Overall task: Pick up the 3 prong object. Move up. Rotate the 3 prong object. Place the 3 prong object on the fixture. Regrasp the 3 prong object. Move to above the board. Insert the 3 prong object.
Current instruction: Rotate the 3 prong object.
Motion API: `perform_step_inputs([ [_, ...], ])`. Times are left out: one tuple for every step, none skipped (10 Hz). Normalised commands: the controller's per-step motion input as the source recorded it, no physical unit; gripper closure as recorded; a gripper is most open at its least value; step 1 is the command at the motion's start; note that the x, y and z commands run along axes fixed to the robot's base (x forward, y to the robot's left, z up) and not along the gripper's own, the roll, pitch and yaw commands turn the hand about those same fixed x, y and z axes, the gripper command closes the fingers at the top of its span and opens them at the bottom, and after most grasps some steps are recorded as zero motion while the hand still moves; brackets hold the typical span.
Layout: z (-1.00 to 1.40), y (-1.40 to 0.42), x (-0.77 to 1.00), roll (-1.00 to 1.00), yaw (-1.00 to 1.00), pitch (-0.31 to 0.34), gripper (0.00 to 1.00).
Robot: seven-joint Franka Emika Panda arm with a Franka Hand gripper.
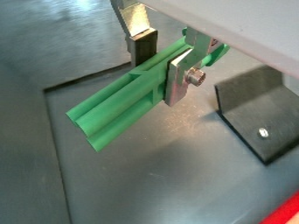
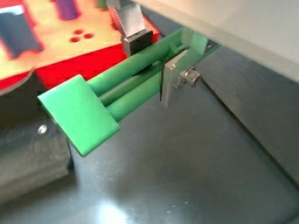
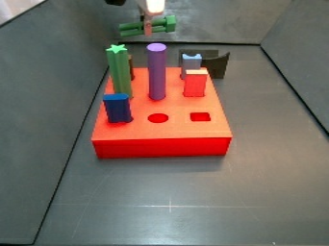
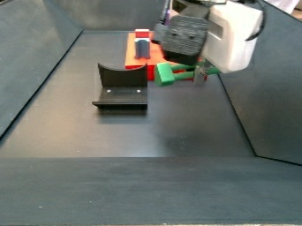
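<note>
In a wrist view the gripper [image 1: 160, 63] is clamping the 3 prong object [image 1: 121, 106] between its silver plates, the green ribbed piece lying sideways and jutting out past the fingers [image 1: 179, 77], clear of the dark floor; the fixture [image 1: 258, 113] is sitting on the floor just beside it, apart from the piece. In a wrist view the gripper [image 2: 156, 61] is gripping the 3 prong object [image 2: 100, 98] near its middle, its flat straight-edged end facing the camera; the board [image 2: 56, 37] is lying beyond it with small holes showing, and the fixture [image 2: 31, 157] is showing dark at the frame's edge. In a side view the gripper [image 3: 154, 21] is hanging well behind the board [image 3: 161, 130], on which a bright green post [image 3: 118, 67], a purple peg [image 3: 156, 69], a blue block [image 3: 117, 107], a red peg and a grey-blue peg are standing; the fixture [image 3: 211, 64] is sitting behind the board. In a side view the gripper [image 4: 186, 72] is carrying the 3 prong object [image 4: 175, 73] above the floor, near the fixture [image 4: 119, 88], with the board [image 4: 140, 46] further back.
</note>
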Motion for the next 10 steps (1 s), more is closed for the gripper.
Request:
perform_step_inputs([
  [-0.04, 0.02, 0.03, 0.00, -1.00, -0.004, 1.00],
  [-0.04, 0.02, 0.03, 0.00, -1.00, -0.004, 1.00],
  [-0.04, 0.02, 0.03, 0.00, -1.00, -0.004, 1.00],
  [-0.04, 0.02, 0.03, 0.00, -1.00, -0.004, 1.00],
  [-0.04, 0.02, 0.03, 0.00, -1.00, -0.004, 1.00],
  [-0.04, 0.02, 0.03, 0.00, -1.00, -0.004, 1.00],
  [-0.04, 0.02, 0.03, 0.00, -1.00, -0.005, 1.00],
  [-0.04, 0.02, 0.03, 0.00, -1.00, -0.005, 1.00],
  [-0.04, 0.02, 0.03, 0.00, -1.00, -0.005, 1.00],
  [-0.04, 0.02, 0.03, 0.00, -1.00, -0.005, 1.00],
])
